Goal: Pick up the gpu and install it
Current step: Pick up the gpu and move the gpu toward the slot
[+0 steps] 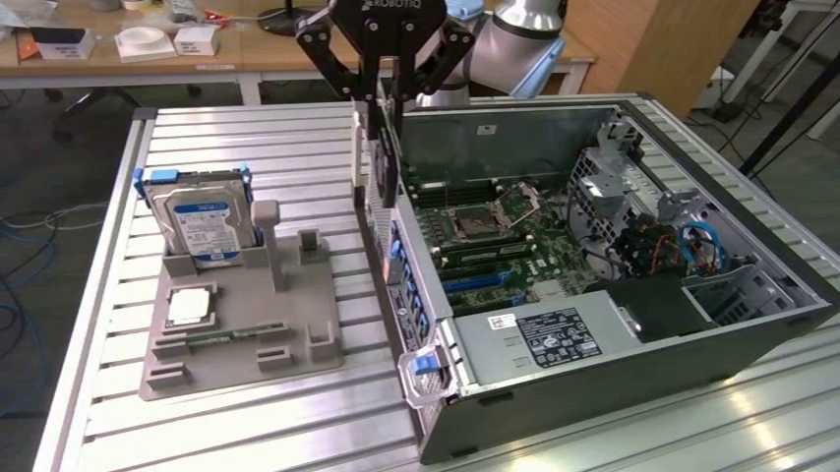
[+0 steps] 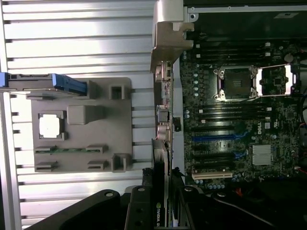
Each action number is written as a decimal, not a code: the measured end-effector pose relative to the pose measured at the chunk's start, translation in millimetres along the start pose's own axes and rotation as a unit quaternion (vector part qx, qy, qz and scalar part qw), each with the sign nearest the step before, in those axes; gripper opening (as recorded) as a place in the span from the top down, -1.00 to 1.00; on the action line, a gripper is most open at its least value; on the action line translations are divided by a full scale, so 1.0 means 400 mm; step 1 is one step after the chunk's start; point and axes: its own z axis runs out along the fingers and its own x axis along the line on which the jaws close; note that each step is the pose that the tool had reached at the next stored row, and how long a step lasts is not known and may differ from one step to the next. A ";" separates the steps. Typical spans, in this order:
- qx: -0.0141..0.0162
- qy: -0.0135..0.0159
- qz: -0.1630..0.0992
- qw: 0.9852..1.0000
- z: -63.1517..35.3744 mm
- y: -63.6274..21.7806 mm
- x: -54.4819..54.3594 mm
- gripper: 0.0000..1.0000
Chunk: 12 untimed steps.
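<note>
The gpu [image 1: 381,162] hangs upright and edge-on, with my gripper [image 1: 385,87] shut on its top edge. It hovers over the open computer case's wall [image 1: 417,295] nearest the grey holder. The wrist view looks straight down the gpu's thin black edge [image 2: 161,184] between my gripper's [image 2: 162,211] black fingers [image 2: 138,211], with a green logo near the grip. The motherboard [image 2: 240,110] lies just beside the card, its blue and black expansion slots [image 2: 213,139] in the row nearest the card.
A grey parts holder [image 1: 250,329] lies on the slatted table [image 1: 263,138] at the exterior view's left. It carries an upright hard drive [image 1: 200,221], a processor chip [image 1: 191,305] and a memory stick [image 1: 216,339]. A power supply [image 1: 552,339] fills the case's near corner.
</note>
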 end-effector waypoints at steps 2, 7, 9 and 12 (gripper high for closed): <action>0.000 0.000 0.000 1.000 0.000 0.000 -0.001 0.48; 0.000 0.000 0.000 1.000 0.000 0.000 -0.004 0.48; 0.000 0.000 0.000 1.000 0.000 0.000 -0.005 0.48; 0.000 0.000 0.000 1.000 0.000 0.000 -0.007 0.48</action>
